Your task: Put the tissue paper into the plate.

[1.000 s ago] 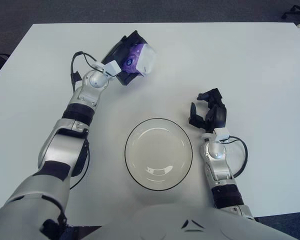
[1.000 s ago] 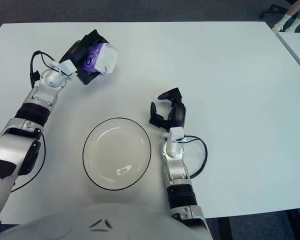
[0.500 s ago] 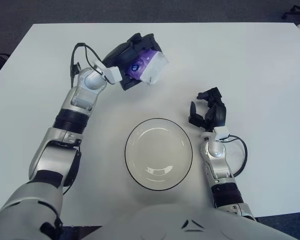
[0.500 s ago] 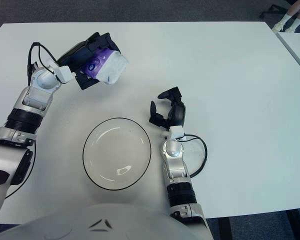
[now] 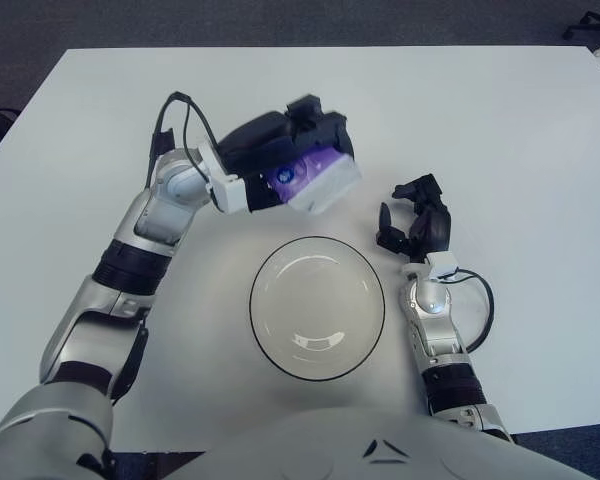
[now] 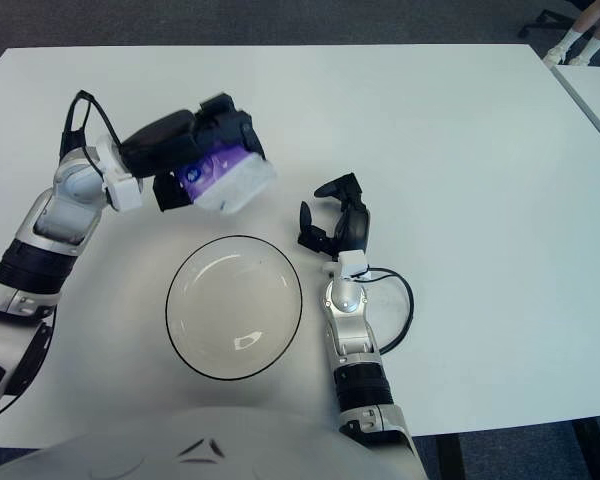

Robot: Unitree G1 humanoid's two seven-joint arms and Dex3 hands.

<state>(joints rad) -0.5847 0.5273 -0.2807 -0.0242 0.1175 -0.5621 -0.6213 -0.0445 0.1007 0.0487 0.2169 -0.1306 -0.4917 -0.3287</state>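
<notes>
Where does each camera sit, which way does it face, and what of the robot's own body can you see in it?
Left eye view: on the head, looking forward and down at the table; shows both arms, the left hand gripping the tissue pack beyond the plate, and the right hand to the plate's right.
Right eye view: same head, slightly to the right, facing the same way; shows the same arms and hands, plus another table's edge and someone's feet at top right.
Shared: table, plate, tissue pack, both hands.
</notes>
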